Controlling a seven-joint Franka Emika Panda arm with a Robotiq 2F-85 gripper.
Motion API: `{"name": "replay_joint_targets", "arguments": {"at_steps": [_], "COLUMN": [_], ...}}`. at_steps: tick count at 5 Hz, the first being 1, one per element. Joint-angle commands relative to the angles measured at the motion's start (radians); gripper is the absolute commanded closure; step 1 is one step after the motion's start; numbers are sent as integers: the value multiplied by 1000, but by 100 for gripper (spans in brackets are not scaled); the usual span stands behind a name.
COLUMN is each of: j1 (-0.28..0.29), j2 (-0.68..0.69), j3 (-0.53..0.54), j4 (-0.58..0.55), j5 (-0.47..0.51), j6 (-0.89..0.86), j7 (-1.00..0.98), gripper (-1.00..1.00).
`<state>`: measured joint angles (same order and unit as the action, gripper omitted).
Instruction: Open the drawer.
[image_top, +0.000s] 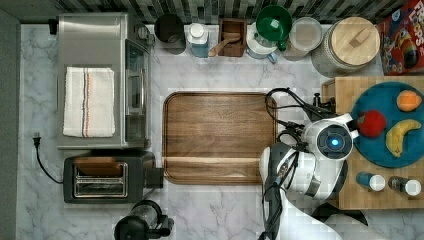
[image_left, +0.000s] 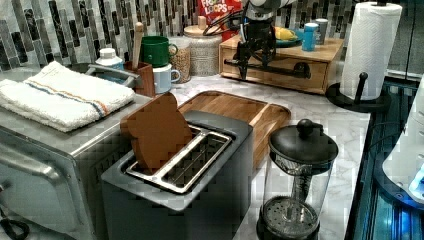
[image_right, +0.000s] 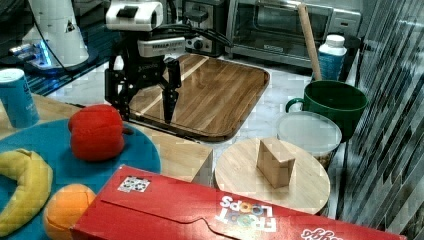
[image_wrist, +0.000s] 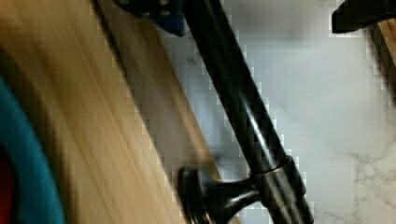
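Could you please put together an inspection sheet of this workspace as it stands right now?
Surface: marble counter, brown wooden tray in the middle.
Job's things: drawer looks shut; black bar handle across its front.
Clutter: toaster holding a toast slice, toaster oven with towel, French press, green mug, cereal box, fruit on a blue plate, paper towel roll.
Grippers: gripper at the handle, jaws open.
Cables: black cables on the arm; a plug lead beside the toaster.
Surroundings: tiled backsplash.
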<state>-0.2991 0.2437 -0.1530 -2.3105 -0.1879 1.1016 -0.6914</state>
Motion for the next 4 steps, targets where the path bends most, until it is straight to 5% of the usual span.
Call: {"name": "replay_joint_targets", "arguments": {"at_steps": [1, 4], "j1": [204, 220], "j2": [-43, -65], "j3": [225, 353], "j4": [-120, -111], "j5": [22, 70], "j6": [-9, -68], "j7": [36, 187], "gripper": [-100, -100]}}
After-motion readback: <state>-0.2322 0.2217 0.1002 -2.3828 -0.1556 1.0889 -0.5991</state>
